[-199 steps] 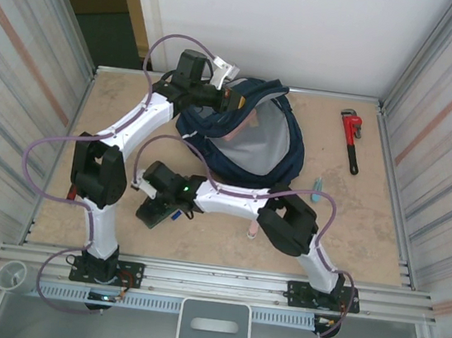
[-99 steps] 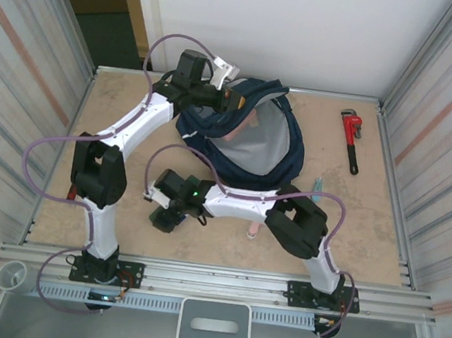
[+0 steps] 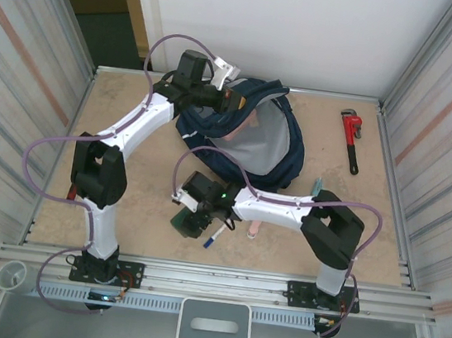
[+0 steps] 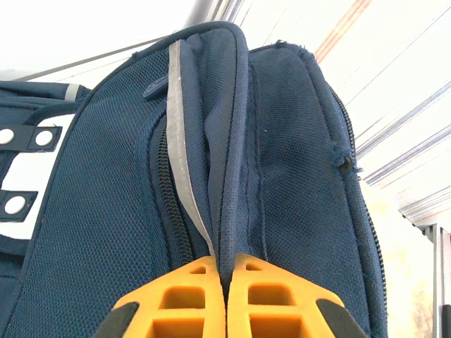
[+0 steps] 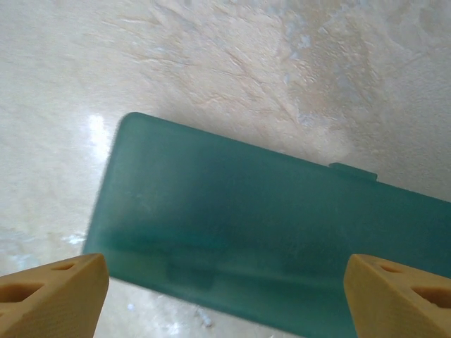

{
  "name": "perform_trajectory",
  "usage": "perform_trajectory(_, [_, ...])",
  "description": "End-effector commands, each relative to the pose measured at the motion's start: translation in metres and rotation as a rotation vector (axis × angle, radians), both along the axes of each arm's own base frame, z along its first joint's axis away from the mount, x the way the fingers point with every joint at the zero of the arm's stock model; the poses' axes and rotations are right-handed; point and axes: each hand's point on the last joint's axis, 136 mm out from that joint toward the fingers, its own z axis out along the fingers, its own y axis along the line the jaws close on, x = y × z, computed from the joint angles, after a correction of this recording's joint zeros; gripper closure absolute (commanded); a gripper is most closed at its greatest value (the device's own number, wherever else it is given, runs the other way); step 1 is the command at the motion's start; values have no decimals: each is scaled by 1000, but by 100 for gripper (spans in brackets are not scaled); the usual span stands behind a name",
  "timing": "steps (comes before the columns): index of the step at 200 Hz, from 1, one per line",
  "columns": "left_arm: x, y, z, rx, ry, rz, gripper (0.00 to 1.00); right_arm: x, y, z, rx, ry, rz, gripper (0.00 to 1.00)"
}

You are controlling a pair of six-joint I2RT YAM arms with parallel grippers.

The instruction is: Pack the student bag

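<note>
The student bag [image 3: 256, 140], navy blue with a grey lining, lies open at the back middle of the table. My left gripper [image 3: 233, 101] is shut on the bag's upper rim; in the left wrist view its orange fingers [image 4: 190, 303] pinch a navy fabric fold [image 4: 229, 176] beside a white reflective stripe [image 4: 176, 141]. My right gripper [image 3: 189, 219] hovers open over a flat green plastic case [image 5: 246, 232] lying on the table [image 5: 232, 63]. One fingertip [image 5: 56, 292] stands at one end of the case, the other over the case itself. The case [image 3: 180, 226] lies left of a blue-and-white pen [image 3: 216, 234].
A red pipe wrench [image 3: 351, 140] lies at the back right. A teal pen [image 3: 317, 188] sits right of the bag, and a small pink item [image 3: 253, 231] lies under the right arm. Metal walls close in both sides.
My right gripper has travelled right and a little nearer across the table. The green case and the blue-and-white pen now lie further right too. The left gripper has kept its grip on the bag.
</note>
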Motion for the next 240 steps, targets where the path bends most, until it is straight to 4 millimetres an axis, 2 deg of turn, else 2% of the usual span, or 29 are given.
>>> perform_trajectory(1, [2, -6, 29, -39, -118, -38, 99, -41, 2, 20, 33, 87, 62, 14])
perform_trajectory(9, [2, -7, 29, -38, -120, -39, 99, -50, -2, 20, 29, 132, 66, 15])
perform_trajectory(26, [3, -7, 26, -37, -115, -37, 99, -57, -16, 19, 14, 189, 42, 16])
perform_trajectory(50, [5, -8, 23, -41, -108, -38, 99, -55, -32, 28, 31, 233, -9, 16])
perform_trajectory(77, [6, -9, 20, -40, -100, -38, 99, -52, -37, 38, 73, 263, -39, 17])
perform_trajectory(116, [5, -9, 18, -35, -97, -38, 100, -57, -52, 28, 7, 298, -80, 20])
perform_trajectory(139, [5, -9, 15, -32, -91, -35, 99, -47, -56, 12, -21, 385, -252, 22])
perform_trajectory(170, [6, -11, 14, -39, -82, -38, 100, -21, -47, -2, 55, 486, -460, 13])
perform_trajectory(213, [3, -10, 14, -31, -83, -40, 99, 15, -36, -14, 99, 514, -614, 6])
perform_trajectory(240, [2, -9, 15, -31, -87, -42, 99, 35, -26, -13, 137, 478, -656, 4])
